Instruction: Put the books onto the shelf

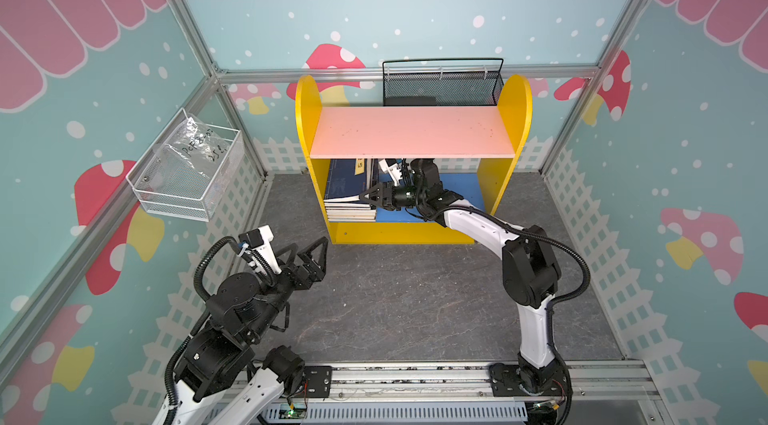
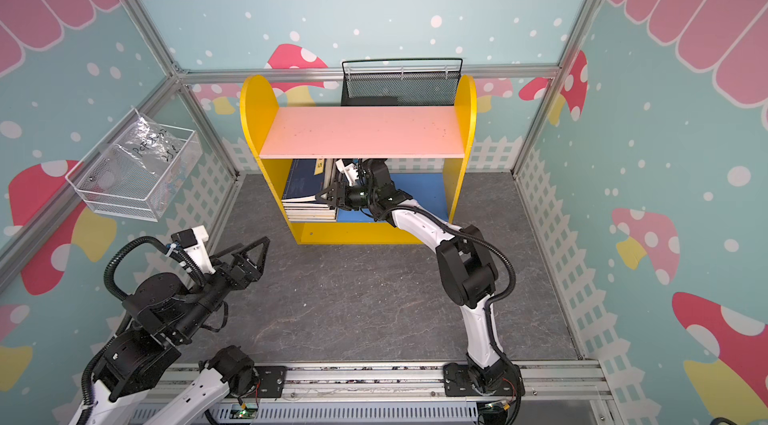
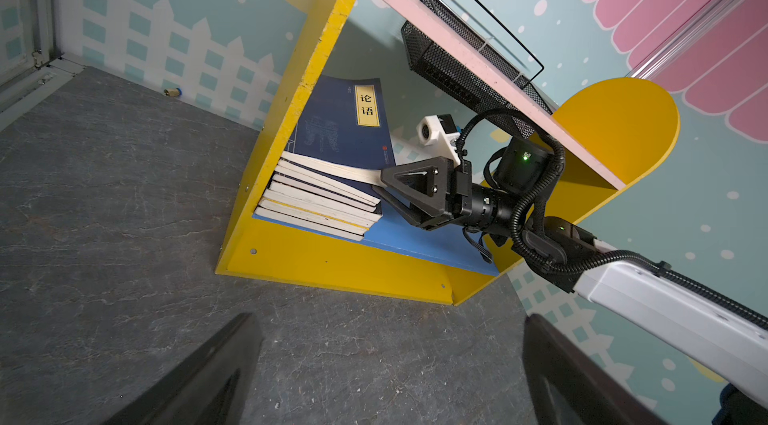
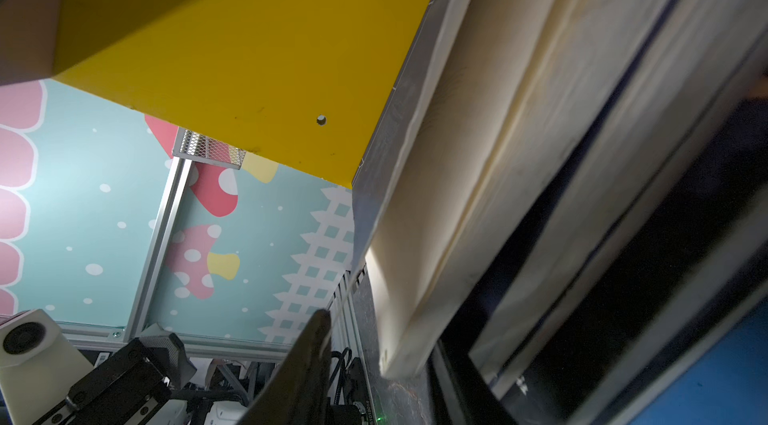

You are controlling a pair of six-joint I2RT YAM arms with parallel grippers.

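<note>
The shelf (image 1: 411, 132) (image 2: 361, 132) stands at the back middle, with yellow sides and a pink upper board. A stack of books (image 1: 349, 207) (image 2: 309, 207) (image 3: 320, 202) lies on its blue lower board (image 1: 469, 190), against the left side panel. The top navy book (image 3: 332, 124) lies cover up on the stack. My right gripper (image 1: 362, 196) (image 2: 318, 196) (image 3: 384, 186) (image 4: 380, 335) reaches into the lower tier, open, with the navy book's cream page edge between its fingers and a gap beside one finger. My left gripper (image 1: 311, 245) (image 2: 253, 244) (image 3: 388, 340) hangs open and empty over the floor at front left.
A black mesh basket (image 1: 442, 84) hangs on the back wall behind the shelf. A white wire basket (image 1: 187, 171) holding a plastic bag is fixed to the left wall. The arms' rail (image 1: 415, 381) runs along the front of the grey floor (image 1: 395, 298).
</note>
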